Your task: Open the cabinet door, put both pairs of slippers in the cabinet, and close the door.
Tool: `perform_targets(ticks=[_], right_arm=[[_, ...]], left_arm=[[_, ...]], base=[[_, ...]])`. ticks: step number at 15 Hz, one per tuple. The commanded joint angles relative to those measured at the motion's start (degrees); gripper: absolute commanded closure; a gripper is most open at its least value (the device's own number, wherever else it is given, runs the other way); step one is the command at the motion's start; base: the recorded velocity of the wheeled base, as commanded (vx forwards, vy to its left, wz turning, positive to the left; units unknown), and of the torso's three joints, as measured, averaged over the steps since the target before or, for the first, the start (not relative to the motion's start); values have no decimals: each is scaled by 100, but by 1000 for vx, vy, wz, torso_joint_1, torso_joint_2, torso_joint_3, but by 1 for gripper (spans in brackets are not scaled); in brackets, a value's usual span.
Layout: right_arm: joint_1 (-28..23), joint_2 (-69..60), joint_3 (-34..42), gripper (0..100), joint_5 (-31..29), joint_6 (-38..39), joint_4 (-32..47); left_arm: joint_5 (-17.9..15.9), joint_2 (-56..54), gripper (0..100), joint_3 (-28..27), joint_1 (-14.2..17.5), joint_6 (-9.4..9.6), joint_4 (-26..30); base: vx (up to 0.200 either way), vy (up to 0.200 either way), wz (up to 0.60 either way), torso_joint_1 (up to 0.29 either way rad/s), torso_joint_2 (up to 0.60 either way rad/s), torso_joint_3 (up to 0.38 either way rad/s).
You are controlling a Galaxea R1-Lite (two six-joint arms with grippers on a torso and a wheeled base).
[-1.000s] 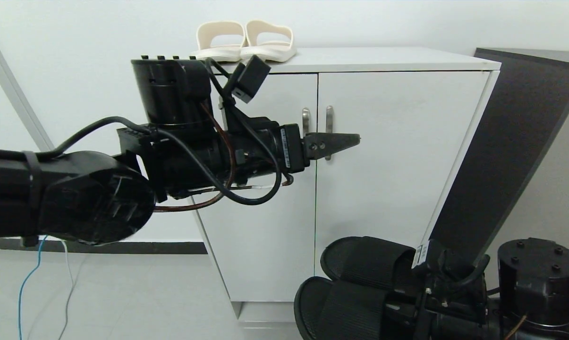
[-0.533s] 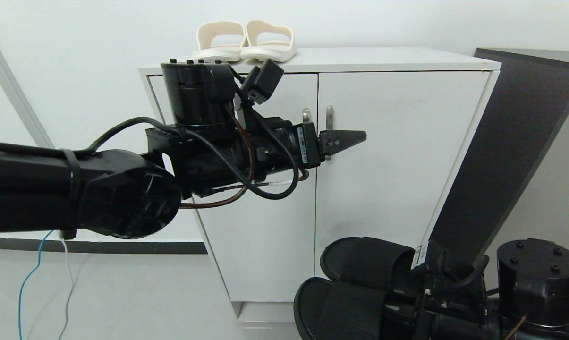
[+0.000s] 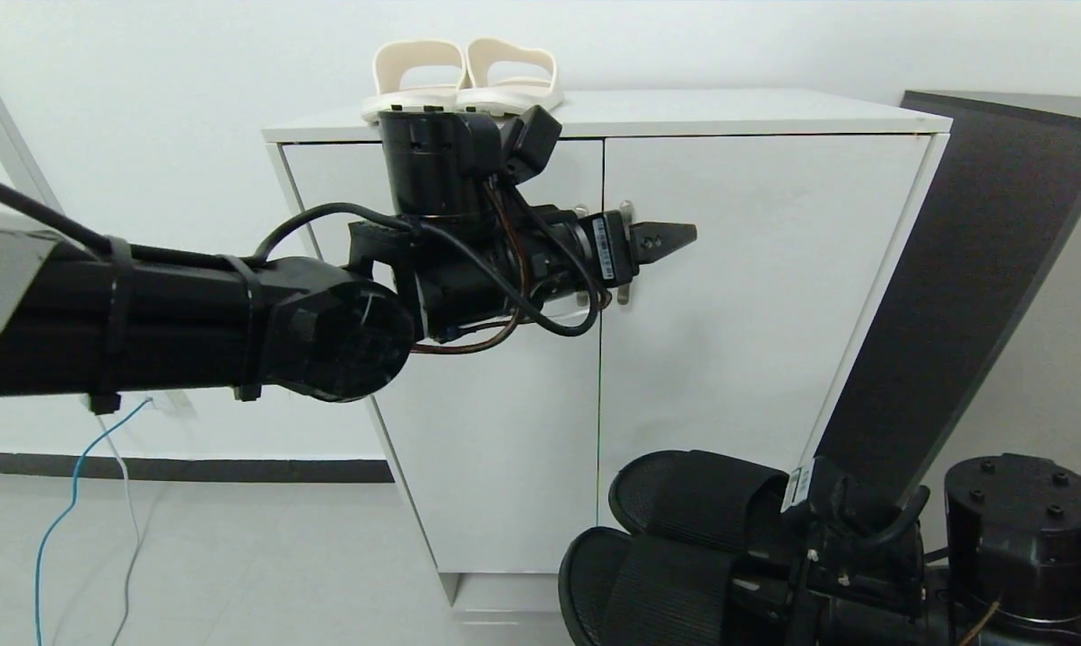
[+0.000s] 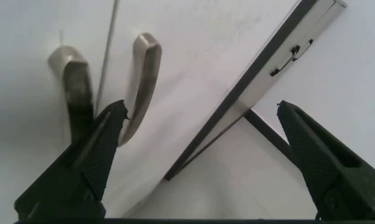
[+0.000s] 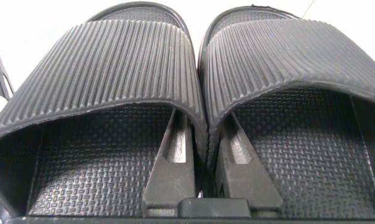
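Note:
A white cabinet (image 3: 728,296) stands before me with both doors closed. Its two metal handles (image 4: 143,74) sit side by side at the centre seam. A cream pair of slippers (image 3: 464,76) rests on the cabinet top. My left gripper (image 4: 201,107) is open, level with the handles and close in front of them, one finger (image 4: 94,162) next to the right door's handle without gripping it. Low at the right, my right gripper (image 5: 206,143) is shut on the black pair of slippers (image 3: 684,538), pinching their two inner edges together.
A dark panel (image 3: 980,269) leans against the cabinet's right side. A white wall is behind. Blue and grey cables (image 3: 74,484) trail over the pale floor at the left.
My left arm has stretched further towards the cabinet. The right arm and the black slippers have stayed put.

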Motion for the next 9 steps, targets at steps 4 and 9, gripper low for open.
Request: perform_targets(ticks=[4,9], right_arm=[[3,30,-1,100,1,-1,6],[-6,48,16,100,1,-1,6]], left_arm=[[12,305,0,-369,4,-1,73],[3,420,100,-413,-14,-18,109]], base=[[0,0,0,0,0,0],[0,0,0,0,0,0]])
